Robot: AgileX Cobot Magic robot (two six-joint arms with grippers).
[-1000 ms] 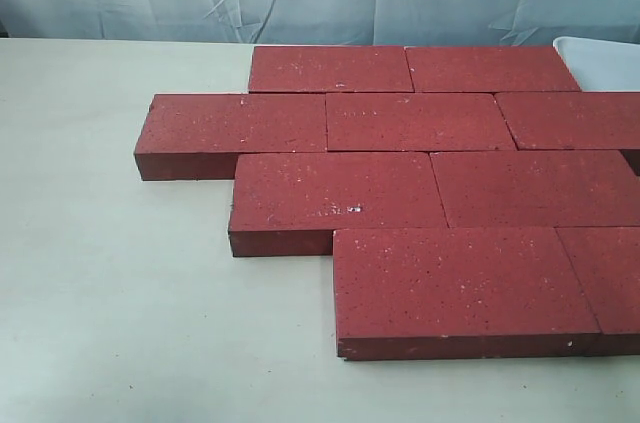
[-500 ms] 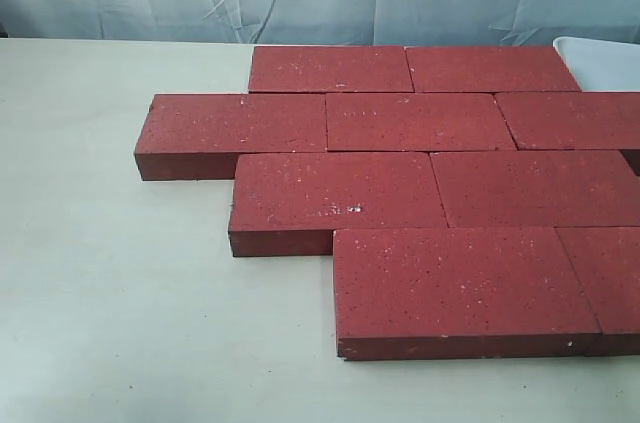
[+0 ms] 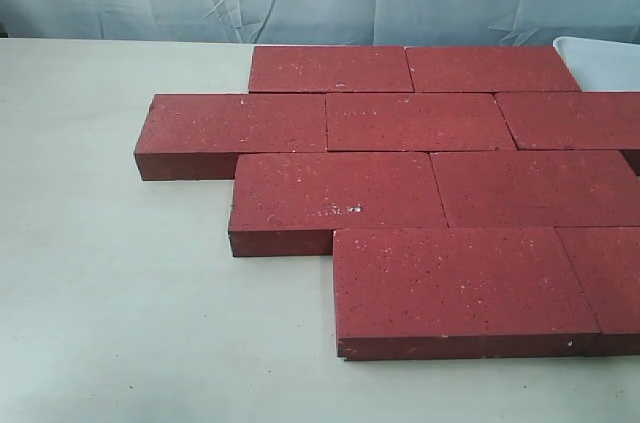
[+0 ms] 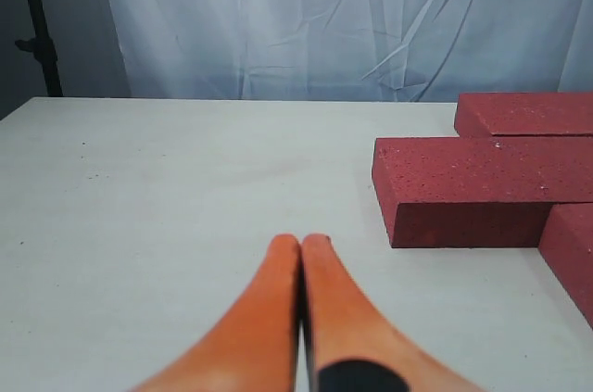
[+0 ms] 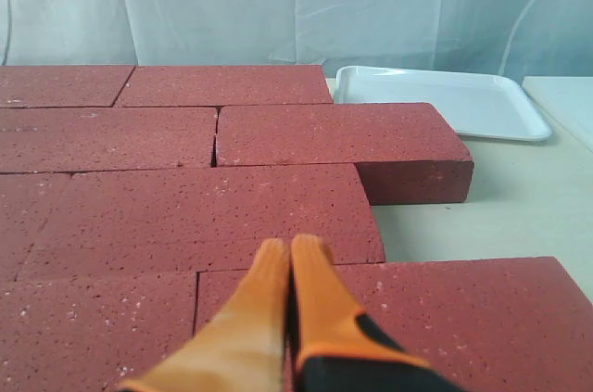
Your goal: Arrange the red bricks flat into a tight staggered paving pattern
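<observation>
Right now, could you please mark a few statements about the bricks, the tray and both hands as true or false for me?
1. The dark red speckled paving bricks lie flat in staggered rows. True.
2. The left hand grips a brick. False: it is shut on nothing, apart from the bricks.
3. A shallow white plastic tray sits beside the bricks. True.
4. The right hand is wide open. False: it is shut and empty, above the bricks.
</observation>
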